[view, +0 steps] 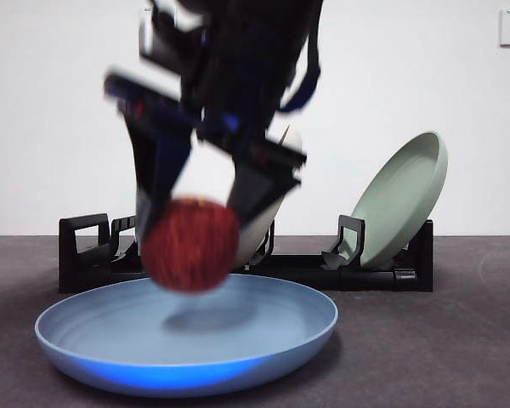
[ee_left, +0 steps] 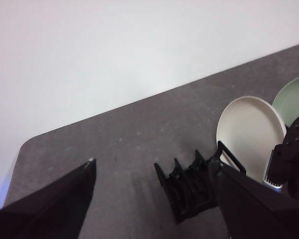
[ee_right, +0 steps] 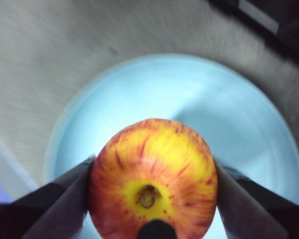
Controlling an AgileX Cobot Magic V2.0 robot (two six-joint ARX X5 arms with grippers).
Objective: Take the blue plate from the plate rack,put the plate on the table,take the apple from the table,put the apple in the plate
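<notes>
Right gripper [view: 191, 234] is gripping the apple [view: 189, 245] between both jaws, holding it just above the blue plate [view: 187, 340] — not touching. Plate is sitting flat on the table [view: 442, 340] in front of the plate rack [view: 374, 274]. Left gripper [ee_left: 152, 199] is hanging aside — jaws wide, holding nothing.
</notes>
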